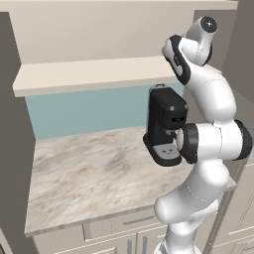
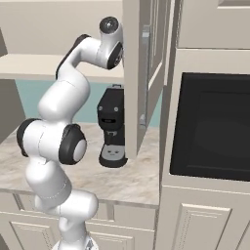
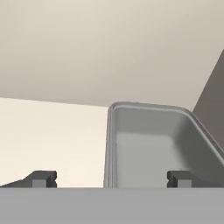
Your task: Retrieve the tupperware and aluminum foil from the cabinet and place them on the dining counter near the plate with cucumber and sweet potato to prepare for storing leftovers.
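Cream-beige shelf (image 1: 89,74) inside the grey-brown wall cabinet (image 1: 12,129) carries the small grey rimmed tupperware tub (image 3: 153,144). It sits just ahead of the claw (image 3: 111,178), whose fingers stand wide apart and empty, apparently lined up to straddle its near left wall.

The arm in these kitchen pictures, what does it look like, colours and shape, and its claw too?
The arm is glossy white, built of rounded tubular segments with black bands and black caps at the joints. No cables or lettering are visible. The claw has two small dark grey, blocky finger tips.
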Controlling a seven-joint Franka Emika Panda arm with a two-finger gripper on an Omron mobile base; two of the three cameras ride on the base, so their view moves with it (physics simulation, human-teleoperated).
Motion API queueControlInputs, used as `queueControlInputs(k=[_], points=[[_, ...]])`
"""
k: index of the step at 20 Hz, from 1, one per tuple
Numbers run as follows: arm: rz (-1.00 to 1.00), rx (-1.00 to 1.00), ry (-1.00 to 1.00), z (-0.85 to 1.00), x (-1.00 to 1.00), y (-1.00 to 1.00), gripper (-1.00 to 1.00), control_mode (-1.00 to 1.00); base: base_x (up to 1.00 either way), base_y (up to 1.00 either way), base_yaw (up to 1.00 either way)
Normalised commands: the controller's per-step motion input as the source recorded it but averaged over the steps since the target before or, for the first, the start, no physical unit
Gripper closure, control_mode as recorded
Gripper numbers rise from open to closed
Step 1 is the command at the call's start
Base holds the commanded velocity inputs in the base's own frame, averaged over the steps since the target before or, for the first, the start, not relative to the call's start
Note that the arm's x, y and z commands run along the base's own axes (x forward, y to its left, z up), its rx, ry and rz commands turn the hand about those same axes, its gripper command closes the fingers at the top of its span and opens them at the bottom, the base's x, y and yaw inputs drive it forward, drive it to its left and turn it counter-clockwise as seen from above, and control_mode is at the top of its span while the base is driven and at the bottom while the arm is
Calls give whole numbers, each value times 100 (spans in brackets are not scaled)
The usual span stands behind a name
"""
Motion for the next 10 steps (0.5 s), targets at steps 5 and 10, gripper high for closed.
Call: queueControlInputs(k=[5,10], points=[[6,0,5,-24,29,0,-100,-100,0,0,0],[6,0,5,-21,32,-1,-100,-100,0,0,0]])
